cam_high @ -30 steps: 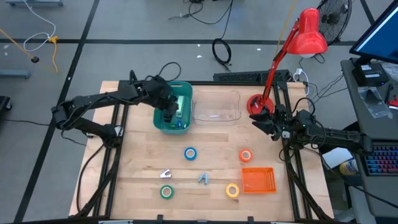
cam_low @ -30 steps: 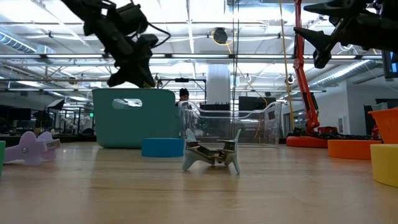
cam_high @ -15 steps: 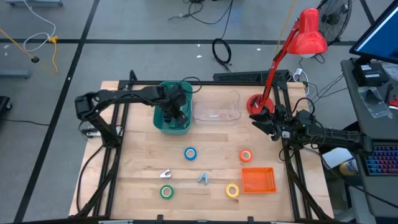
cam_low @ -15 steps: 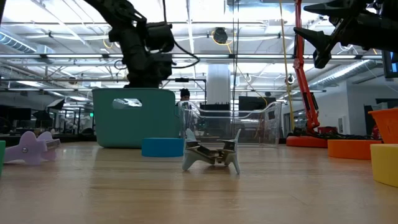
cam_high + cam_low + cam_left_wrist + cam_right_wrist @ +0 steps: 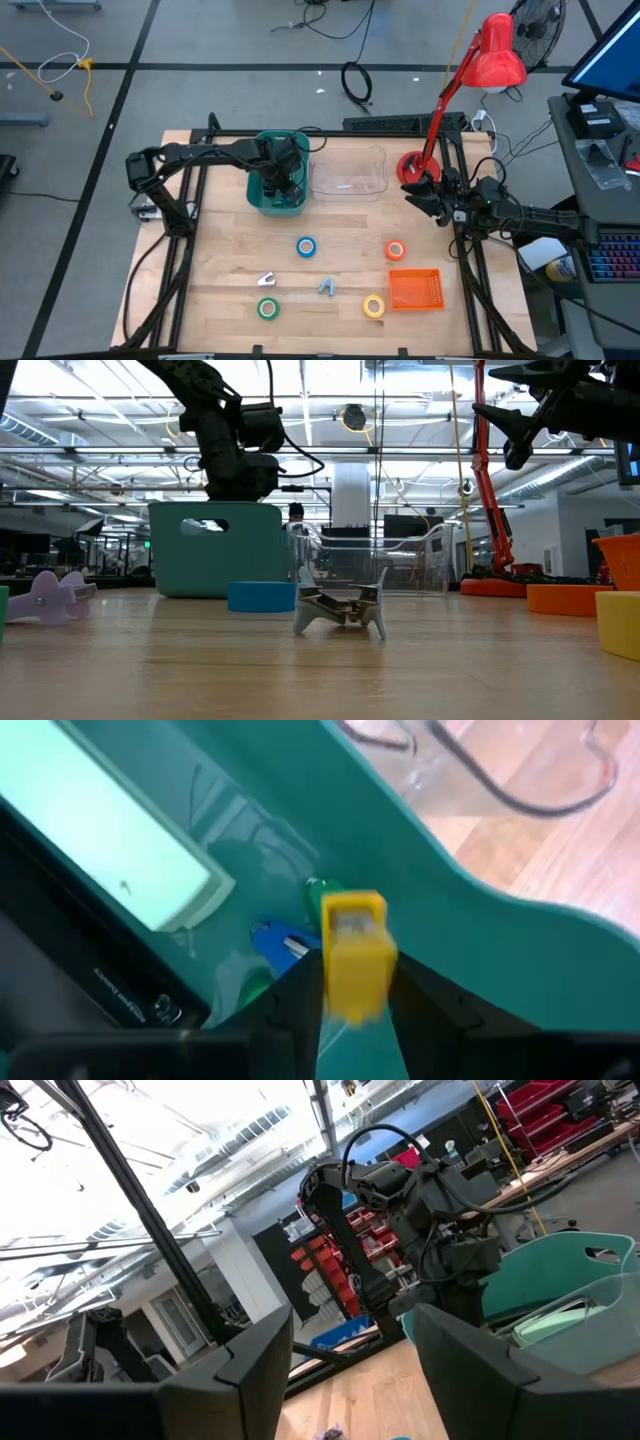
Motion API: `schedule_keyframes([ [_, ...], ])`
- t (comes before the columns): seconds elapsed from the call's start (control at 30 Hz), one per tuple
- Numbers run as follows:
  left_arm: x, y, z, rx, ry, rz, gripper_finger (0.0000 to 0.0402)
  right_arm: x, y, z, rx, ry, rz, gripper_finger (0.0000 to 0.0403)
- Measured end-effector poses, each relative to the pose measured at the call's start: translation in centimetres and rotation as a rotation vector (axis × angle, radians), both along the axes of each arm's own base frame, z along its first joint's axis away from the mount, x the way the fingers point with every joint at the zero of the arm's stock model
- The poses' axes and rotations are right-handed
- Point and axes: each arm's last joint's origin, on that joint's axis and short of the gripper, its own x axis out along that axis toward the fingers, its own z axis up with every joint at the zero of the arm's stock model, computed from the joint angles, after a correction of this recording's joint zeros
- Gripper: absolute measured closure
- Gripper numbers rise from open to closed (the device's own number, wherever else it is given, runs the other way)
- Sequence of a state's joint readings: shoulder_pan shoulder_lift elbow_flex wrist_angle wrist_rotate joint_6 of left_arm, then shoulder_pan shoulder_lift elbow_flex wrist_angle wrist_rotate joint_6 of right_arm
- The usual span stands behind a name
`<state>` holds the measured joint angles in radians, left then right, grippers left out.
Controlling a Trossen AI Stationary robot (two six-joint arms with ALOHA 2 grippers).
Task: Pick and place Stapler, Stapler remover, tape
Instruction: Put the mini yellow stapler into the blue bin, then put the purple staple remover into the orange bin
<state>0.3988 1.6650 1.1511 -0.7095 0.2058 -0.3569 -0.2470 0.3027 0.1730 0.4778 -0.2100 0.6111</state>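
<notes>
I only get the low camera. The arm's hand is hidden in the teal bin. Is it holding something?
Observer: Yes. The left wrist view shows a yellow stapler between the left gripper's fingers, inside the bin.
Operator: What else is in there?
Observer: A pale green stapler, plus small blue and green pieces.
Operator: What's the orange thing at my right edge?
Observer: From above, it's a basket beside the yellow tape.

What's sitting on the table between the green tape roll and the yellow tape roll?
In the high view, a small grey stapler remover lies between the green tape roll and the yellow tape roll, slightly farther back.
</notes>
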Motion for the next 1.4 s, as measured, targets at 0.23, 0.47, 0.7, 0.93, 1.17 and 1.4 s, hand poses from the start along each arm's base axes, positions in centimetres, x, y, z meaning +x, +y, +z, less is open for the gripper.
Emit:
schedule_keyframes([
  [0.23, 0.0, -0.1, 0.0, 0.001, -0.002, -0.009, 0.028, 0.0, 0.0, 0.0, -0.002, 0.0, 0.0, 0.0198],
  [0.47, -0.3, -0.1, 1.0, -0.036, -0.065, -0.026, 0.0278, 0.0, 0.0, 0.0, -0.002, 0.0, 0.001, 0.0201],
  [0.7, -1.5, -1.0, 4.7, -0.021, -0.204, -0.029, 0.0277, 0.0, 0.0, 0.1, 0.039, -0.004, 0.012, 0.02],
  [0.93, -3.8, -2.8, 8.9, 0.019, -0.343, -0.053, 0.0277, 0.0, 0.0, 0.1, 0.079, -0.007, 0.023, 0.0201],
  [1.17, -5.3, -5.8, 11.7, 0.047, -0.449, -0.136, 0.0277, 0.0, 0.0, 0.1, 0.079, -0.011, 0.023, 0.02],
  [1.4, -6.4, -9.9, 11.9, -0.012, -0.372, -0.203, 0.0277, 0.0, 0.0, 0.2, 0.076, -0.021, 0.023, 0.02],
])
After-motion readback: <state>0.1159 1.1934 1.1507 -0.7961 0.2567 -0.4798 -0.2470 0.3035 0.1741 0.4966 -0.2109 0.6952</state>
